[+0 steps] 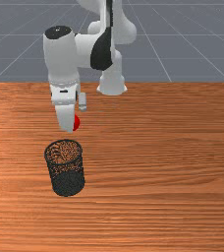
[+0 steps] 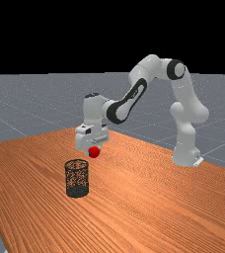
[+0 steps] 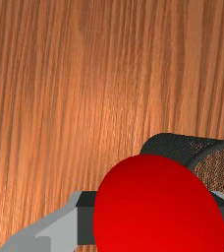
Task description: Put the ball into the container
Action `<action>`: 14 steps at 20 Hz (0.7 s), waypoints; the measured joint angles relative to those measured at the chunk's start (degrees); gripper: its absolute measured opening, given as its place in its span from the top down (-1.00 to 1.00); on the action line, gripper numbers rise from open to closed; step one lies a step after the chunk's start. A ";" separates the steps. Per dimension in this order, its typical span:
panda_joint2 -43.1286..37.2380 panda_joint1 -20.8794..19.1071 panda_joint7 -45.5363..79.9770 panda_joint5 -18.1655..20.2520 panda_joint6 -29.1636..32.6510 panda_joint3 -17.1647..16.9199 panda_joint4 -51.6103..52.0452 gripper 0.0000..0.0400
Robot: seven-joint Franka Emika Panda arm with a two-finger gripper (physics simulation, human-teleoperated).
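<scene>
— See anything past the table (image 2: 40, 207)?
— Can make out grey floor (image 2: 30, 106), ruled with pale lines (image 1: 192, 35), under a black backdrop (image 2: 60, 34).
— And across the table?
— Shows orange-brown, with streaky grain (image 1: 158, 206) and a soft sheen (image 2: 122, 170) in the far view.

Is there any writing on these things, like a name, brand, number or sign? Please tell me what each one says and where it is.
No text can be read here.
Round black cap on the arm: a tiny pale mark, too small to read.
White housing above the fingers: a short dark mark, too small to make out.
Red ball, dark mesh container, table: no lettering seen.
</scene>
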 joint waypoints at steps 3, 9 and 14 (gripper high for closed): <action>0.63 -1.14 -0.21 0.30 -0.35 -0.66 0.87 -0.40; 1.77 -1.19 0.38 0.45 -3.22 -0.66 5.47 -0.40; 6.77 -0.96 0.75 0.47 -6.31 -0.40 13.43 -0.40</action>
